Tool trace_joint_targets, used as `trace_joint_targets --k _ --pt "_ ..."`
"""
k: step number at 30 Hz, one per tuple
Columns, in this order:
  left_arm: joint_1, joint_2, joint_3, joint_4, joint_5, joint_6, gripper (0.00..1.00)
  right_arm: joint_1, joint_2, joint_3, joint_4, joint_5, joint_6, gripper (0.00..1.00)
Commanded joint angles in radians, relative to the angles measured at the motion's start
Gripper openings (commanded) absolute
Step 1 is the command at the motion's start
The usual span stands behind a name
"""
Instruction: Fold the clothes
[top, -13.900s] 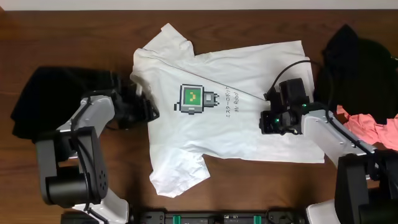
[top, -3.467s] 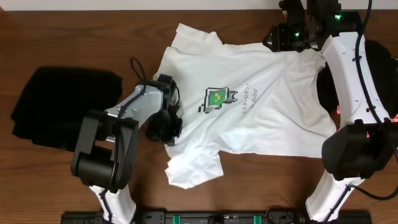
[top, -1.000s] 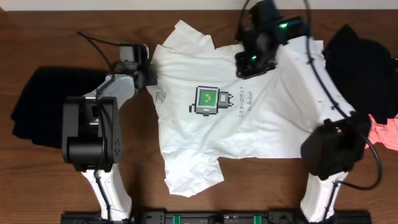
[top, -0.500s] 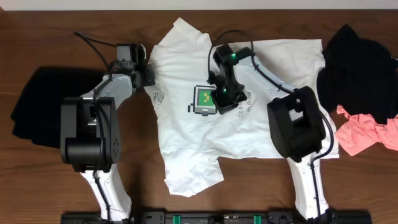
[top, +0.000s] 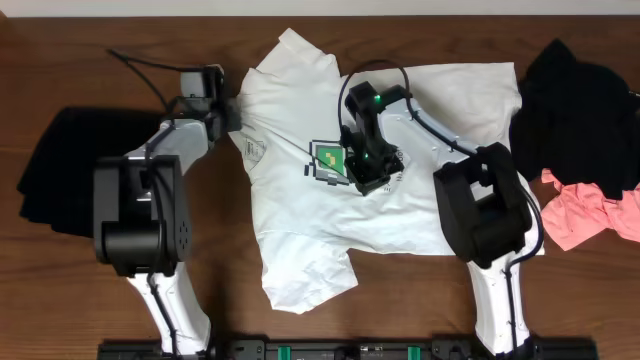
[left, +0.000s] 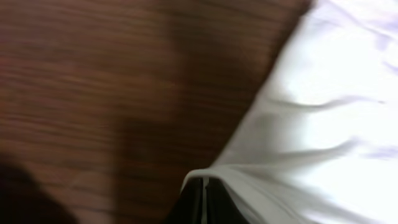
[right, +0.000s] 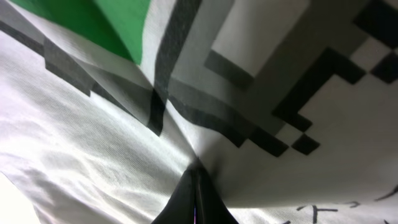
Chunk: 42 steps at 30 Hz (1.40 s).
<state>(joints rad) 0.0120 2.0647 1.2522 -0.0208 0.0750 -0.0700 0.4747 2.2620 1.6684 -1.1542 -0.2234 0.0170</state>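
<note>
Nothing legible right now.
Only black letter strokes (right: 323, 210) on the white T-shirt (top: 420, 205), cut off at five o'clock in the right wrist view; its neck label (top: 254, 151) prints too small.

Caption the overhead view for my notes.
Left tool pinches the edge of the white T-shirt; right tool pinches at its robot print.

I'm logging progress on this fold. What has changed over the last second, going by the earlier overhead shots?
The right gripper swung from the far part of the T-shirt to its middle. Its jaws closed and now pinch fabric at the robot print, which has puckered. The left gripper stayed shut on the shirt's edge near the collar. The black garment at left and the black and pink pile at right lie as before.
</note>
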Motion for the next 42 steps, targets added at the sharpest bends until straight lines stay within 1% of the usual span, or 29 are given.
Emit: trace_joint_targets --k 1,2,6,7,9,13,15,16,20,22,24,25,33,37,38,40,42 --pt "0.04 -0.031 0.051 -0.015 -0.042 0.018 0.07 0.007 0.113 -0.1 -0.003 0.182 -0.007 0.02" --pt "0.043 -0.041 0.058 -0.025 -0.042 0.024 0.08 0.007 0.113 -0.1 -0.002 0.182 -0.007 0.02" --pt "0.045 -0.116 0.079 -0.086 -0.042 0.06 0.17 0.007 0.113 -0.1 0.0 0.182 -0.007 0.02" --pt "0.045 -0.138 0.084 -0.115 -0.042 0.059 0.21 0.007 0.113 -0.1 0.0 0.182 -0.007 0.02" --pt "0.043 -0.178 0.087 -0.202 -0.016 0.058 0.21 0.007 0.113 -0.1 0.001 0.182 -0.006 0.02" --pt "0.035 -0.194 0.085 -0.394 0.166 0.039 0.22 0.007 0.113 -0.1 0.01 0.182 -0.006 0.02" --pt "0.027 -0.19 0.077 -0.465 0.226 0.039 0.23 0.007 0.113 -0.1 0.014 0.182 -0.006 0.02" --pt "0.024 -0.188 0.072 -0.495 0.229 0.02 0.26 0.007 0.113 -0.1 0.015 0.182 -0.006 0.02" --pt "0.019 -0.186 0.028 -0.577 0.232 -0.099 0.27 0.007 0.113 -0.1 0.018 0.182 -0.001 0.02" --pt "0.019 -0.185 -0.012 -0.568 0.27 -0.136 0.27 0.007 0.113 -0.1 0.018 0.182 0.005 0.01" --pt "0.018 -0.18 -0.056 -0.524 0.341 -0.135 0.27 0.007 0.113 -0.1 0.018 0.182 0.005 0.02" --pt "0.017 -0.177 -0.074 -0.504 0.352 -0.135 0.27 0.007 0.113 -0.1 0.018 0.182 0.005 0.02" --pt "-0.011 -0.121 -0.137 -0.364 0.352 -0.146 0.26 0.007 0.113 -0.1 0.018 0.18 0.012 0.01" --pt "-0.019 -0.103 -0.137 -0.307 0.351 -0.146 0.19 0.007 0.113 -0.1 0.018 0.167 0.012 0.02" --pt "-0.019 -0.103 -0.137 -0.296 0.35 -0.146 0.12 0.007 0.113 -0.1 0.018 0.166 0.012 0.01" --pt "-0.014 -0.103 -0.124 -0.287 0.343 -0.146 0.06 0.007 0.113 -0.1 0.018 0.164 0.012 0.02" --pt "-0.01 -0.103 -0.105 -0.29 0.324 -0.146 0.06 0.007 0.113 -0.1 0.018 0.163 0.012 0.01"
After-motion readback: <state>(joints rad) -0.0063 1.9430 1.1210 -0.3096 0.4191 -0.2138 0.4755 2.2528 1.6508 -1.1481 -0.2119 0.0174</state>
